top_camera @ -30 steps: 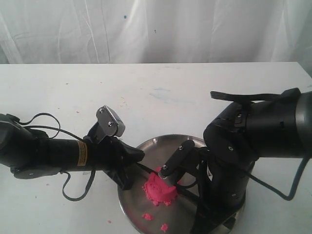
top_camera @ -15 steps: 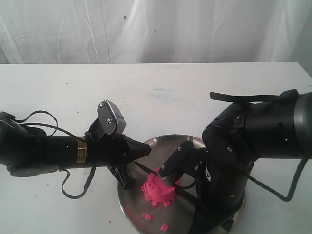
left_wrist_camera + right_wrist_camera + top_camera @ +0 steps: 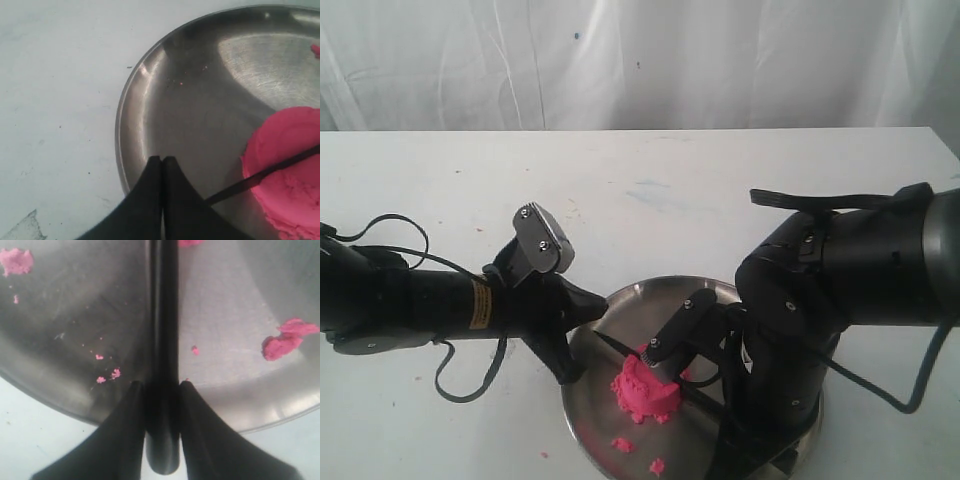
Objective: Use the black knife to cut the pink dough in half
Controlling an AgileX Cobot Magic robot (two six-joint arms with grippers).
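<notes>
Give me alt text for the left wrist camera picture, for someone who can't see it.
A slim black knife blade crosses a bright pink mound of crumbly dough on a round steel plate, its tip sticking out past the dough. The left gripper, black fingers shut together and empty, sits just inside the plate's rim; white table surrounds the plate.

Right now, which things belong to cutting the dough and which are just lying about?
For the job: pink dough, black knife across it, right gripper clamping the knife, steel plate.
Lying about: loose pink crumbs on the plate; left gripper, shut, empty.
</notes>
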